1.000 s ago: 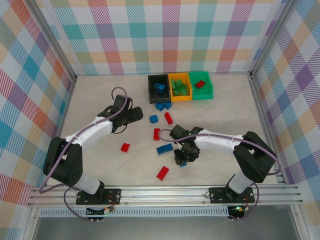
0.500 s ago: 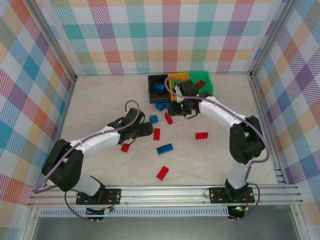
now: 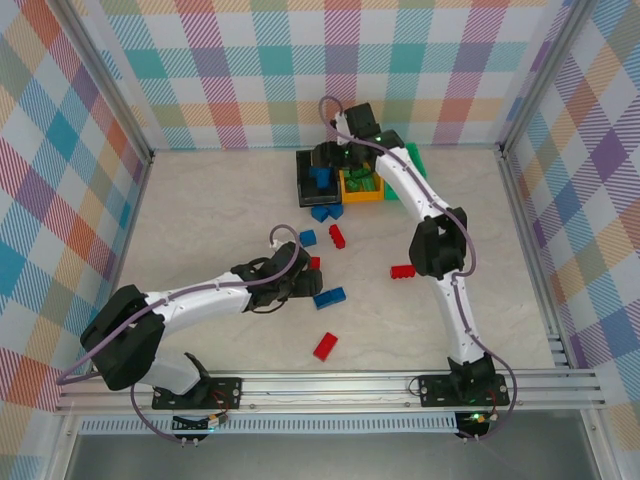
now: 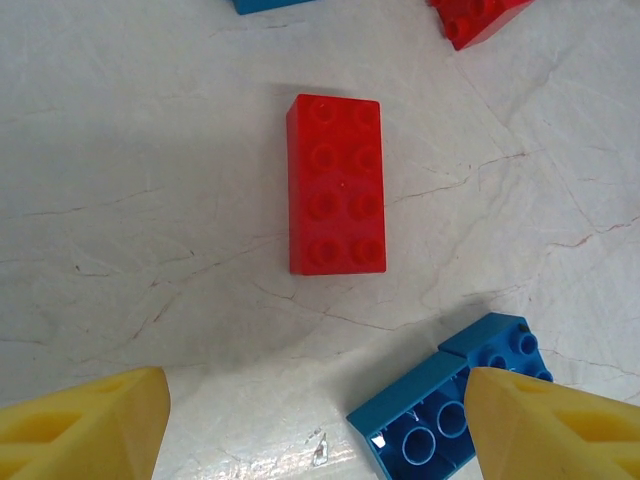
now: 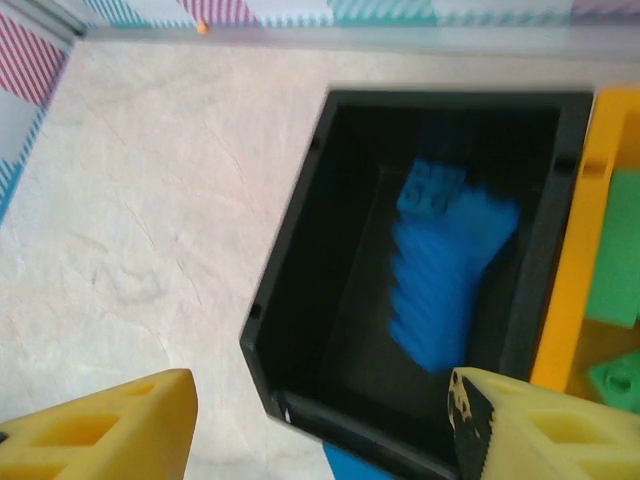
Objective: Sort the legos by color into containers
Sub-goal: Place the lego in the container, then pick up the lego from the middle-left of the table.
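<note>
Starting at your right fingers: they stand spread apart with nothing between them, over the black bin, where blue bricks show as a blur inside. Beside it, the orange-yellow bin holds green bricks. The green bin sits next along, and the arm hides what is in it. Your left fingers are likewise spread and empty, low over the bench. A red brick lies flat just ahead of them and an upturned blue brick lies close by one of them. Seen from above, more bricks are loose: blue ones just in front of the black bin, a lone blue, and reds near the middle, to the right and at the near edge. I see no green loose, so by my reckoning the greens are done. A handful of reds and blues are left for you to bin.
</note>
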`<control>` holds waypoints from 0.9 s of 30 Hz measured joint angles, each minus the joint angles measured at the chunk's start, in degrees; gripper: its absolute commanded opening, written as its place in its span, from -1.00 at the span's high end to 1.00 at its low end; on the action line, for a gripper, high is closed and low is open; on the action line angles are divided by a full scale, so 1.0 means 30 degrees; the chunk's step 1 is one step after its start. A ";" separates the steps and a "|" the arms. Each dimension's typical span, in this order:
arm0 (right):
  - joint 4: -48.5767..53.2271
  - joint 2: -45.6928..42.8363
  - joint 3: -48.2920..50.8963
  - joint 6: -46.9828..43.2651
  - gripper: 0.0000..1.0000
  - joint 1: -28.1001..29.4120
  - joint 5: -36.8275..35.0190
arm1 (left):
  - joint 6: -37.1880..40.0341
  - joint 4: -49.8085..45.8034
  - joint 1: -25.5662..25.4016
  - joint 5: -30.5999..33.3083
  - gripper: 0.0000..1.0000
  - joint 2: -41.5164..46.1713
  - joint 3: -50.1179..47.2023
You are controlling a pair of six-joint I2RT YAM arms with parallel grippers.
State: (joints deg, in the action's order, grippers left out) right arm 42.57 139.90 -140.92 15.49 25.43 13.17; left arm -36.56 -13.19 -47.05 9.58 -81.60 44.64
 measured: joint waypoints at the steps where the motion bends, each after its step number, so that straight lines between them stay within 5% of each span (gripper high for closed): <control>1: -0.0189 -0.0364 0.1013 -0.0036 -0.36 0.0044 0.0051 | -0.0051 0.0022 -0.0168 0.0138 -0.55 0.0000 -0.0058; 17: -0.7176 -1.3988 2.2658 -0.0481 -0.39 0.0459 -0.0459 | 0.0656 -0.0109 -0.0780 0.0699 -0.55 -0.1931 0.0860; 27: -1.0936 -1.5956 3.1008 -0.0481 -0.39 0.0459 -0.3082 | 0.1851 -0.1035 -0.0787 0.0627 -0.55 -0.3519 0.2885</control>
State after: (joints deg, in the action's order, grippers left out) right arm 9.76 92.03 -47.90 14.04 26.81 3.92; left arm -31.00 -16.29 -49.41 11.46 -92.16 53.30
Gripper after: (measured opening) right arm 0.696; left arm 0.773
